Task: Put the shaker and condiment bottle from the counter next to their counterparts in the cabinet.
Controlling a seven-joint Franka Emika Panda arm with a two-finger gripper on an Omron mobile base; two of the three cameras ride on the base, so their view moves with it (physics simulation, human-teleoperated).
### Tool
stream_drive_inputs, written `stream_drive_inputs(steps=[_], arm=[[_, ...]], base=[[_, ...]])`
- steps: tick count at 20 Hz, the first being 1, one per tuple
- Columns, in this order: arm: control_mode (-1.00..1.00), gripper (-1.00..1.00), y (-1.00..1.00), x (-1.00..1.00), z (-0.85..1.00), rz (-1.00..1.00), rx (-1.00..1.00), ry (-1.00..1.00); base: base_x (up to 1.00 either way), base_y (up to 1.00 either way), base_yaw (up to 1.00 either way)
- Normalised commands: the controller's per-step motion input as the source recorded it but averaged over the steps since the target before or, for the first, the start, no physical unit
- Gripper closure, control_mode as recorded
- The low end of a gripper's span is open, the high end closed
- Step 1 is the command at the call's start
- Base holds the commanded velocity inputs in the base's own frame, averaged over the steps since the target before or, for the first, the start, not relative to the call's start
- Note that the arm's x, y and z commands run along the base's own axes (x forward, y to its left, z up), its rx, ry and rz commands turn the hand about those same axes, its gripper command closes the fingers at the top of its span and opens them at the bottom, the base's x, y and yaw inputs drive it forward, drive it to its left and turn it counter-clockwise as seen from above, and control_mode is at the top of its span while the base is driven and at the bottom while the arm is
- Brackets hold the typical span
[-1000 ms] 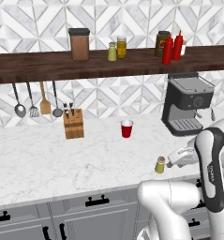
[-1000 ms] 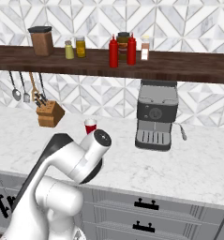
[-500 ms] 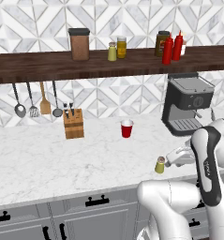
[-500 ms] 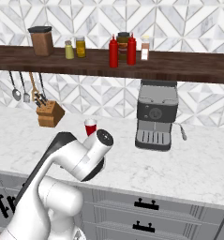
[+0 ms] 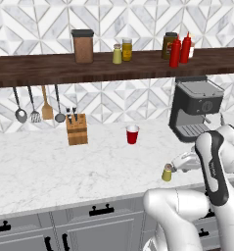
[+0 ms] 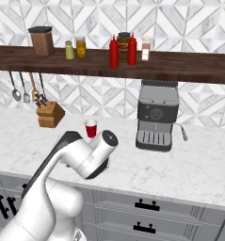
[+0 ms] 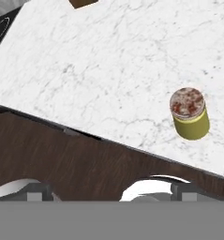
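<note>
A yellow-green shaker (image 5: 167, 172) with a grey cap stands near the front edge of the marble counter (image 5: 64, 166). My gripper (image 5: 176, 166) hovers just right of it, open and holding nothing. In the hand view the shaker (image 7: 190, 114) appears from above, off to the right and apart from the open gripper (image 7: 108, 194). On the dark wooden cabinet (image 5: 50, 68) stand a matching shaker (image 5: 117, 54) and two red condiment bottles (image 5: 175, 51) (image 5: 186, 46) side by side. From the right base view the shelf shaker (image 6: 69, 50) and red bottles (image 6: 114, 52) show; my arm hides the counter shaker.
A black coffee machine (image 5: 194, 110) stands at the back right of the counter, close behind my arm. A red cup (image 5: 132, 134) and a knife block (image 5: 77, 130) sit farther left. Utensils (image 5: 35, 105) hang under the shelf. A brown jar (image 5: 82, 46) and an orange-yellow jar (image 5: 127, 49) share the shelf.
My arm has shifted slightly left, bringing the hand a little closer to the counter shaker. The jaws have stayed open and the shaker has not moved.
</note>
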Motion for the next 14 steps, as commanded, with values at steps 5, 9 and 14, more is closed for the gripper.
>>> stream_drive_inputs(steps=[5,9,14], arm=[[-1.00,-1.00,0.00,0.18,-0.19,0.00,0.00,0.02],[-1.00,-1.00,0.00,0.28,-0.27,0.00,-0.01,0.02],[-1.00,-1.00,0.00,0.24,-0.24,0.00,0.00,0.00]], base=[[0.00,0.00,0.00],[0.00,0.00,0.00],[0.00,0.00,0.00]])
